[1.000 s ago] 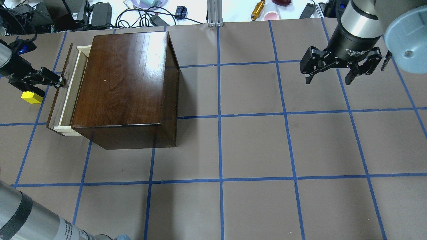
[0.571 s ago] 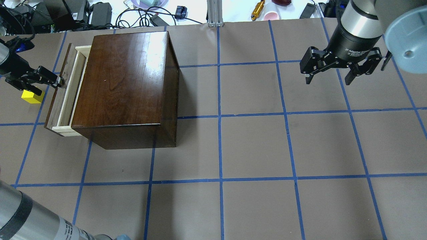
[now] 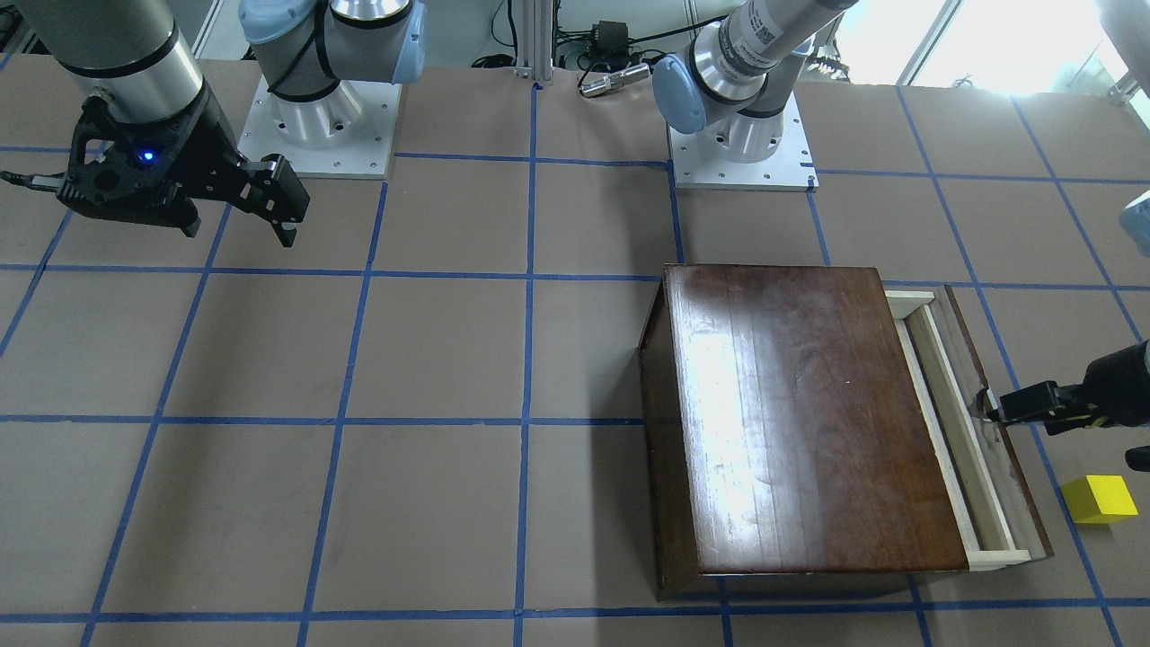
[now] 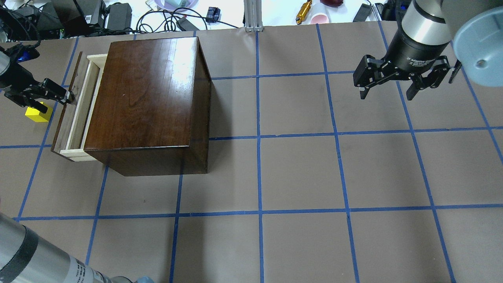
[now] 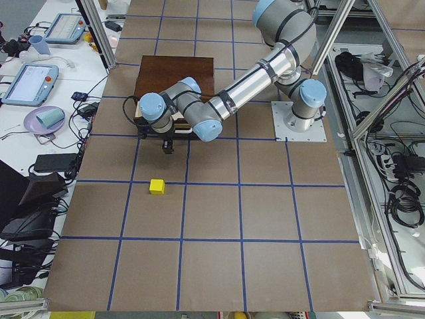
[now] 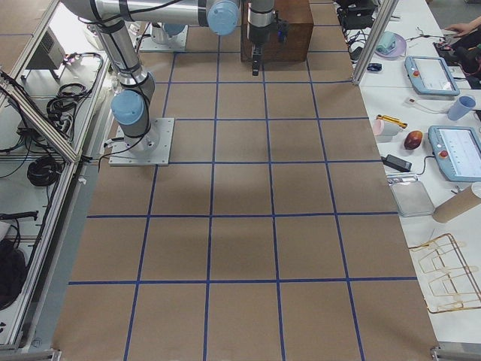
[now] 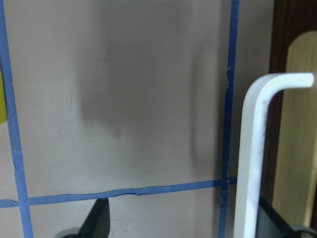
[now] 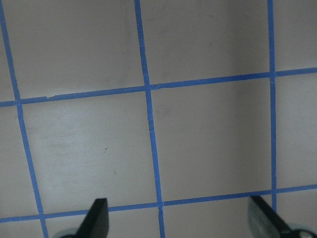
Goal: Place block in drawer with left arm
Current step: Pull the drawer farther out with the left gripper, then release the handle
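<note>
The yellow block (image 4: pixel 38 114) lies on the table mat left of the cabinet (image 4: pixel 145 98); it also shows in the front view (image 3: pixel 1098 500) and the left side view (image 5: pixel 157 187). The drawer (image 4: pixel 65 114) stands partly pulled out, with its pale wooden tray showing (image 3: pixel 952 431). My left gripper (image 4: pixel 68 96) is at the drawer's dark front panel, beside the block. In the left wrist view its jaws are wide apart, with the white handle (image 7: pixel 252 148) just inside one finger (image 7: pixel 270 220). My right gripper (image 4: pixel 387 94) hangs open and empty above the far right of the table.
Cables, power bricks, cups and a bowl lie beyond the table's far edge (image 4: pixel 165 15). Both arm bases (image 3: pixel 314 126) stand at the robot's side of the table. Blue tape lines grid the brown mat (image 4: pixel 259 212).
The drawer has slid a little further out of the cabinet, and my left gripper has moved with it away from the cabinet. The right arm and the block have not moved.
</note>
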